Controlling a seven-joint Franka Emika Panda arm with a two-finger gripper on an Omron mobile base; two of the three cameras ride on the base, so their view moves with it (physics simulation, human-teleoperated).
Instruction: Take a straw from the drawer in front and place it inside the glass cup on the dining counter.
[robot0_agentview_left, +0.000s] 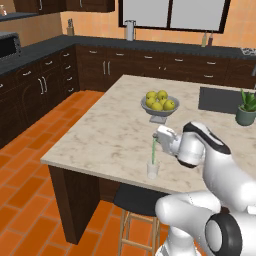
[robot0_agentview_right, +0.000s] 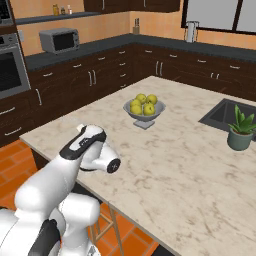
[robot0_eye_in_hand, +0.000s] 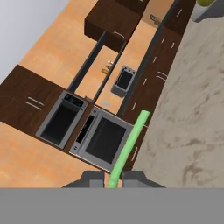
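Straw between pincer fingertips

The white arm is bending forward from the base, its elbow raised and its wrist turning the hand sideways toward the left. The gripper is pointing sideways, its two dark fingers closing on the straw between them.

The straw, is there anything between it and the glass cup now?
Nothing visible. The gripper holds the straw upright right above the glass cup, its lower end at the cup's mouth. The fruit bowl stands well behind.
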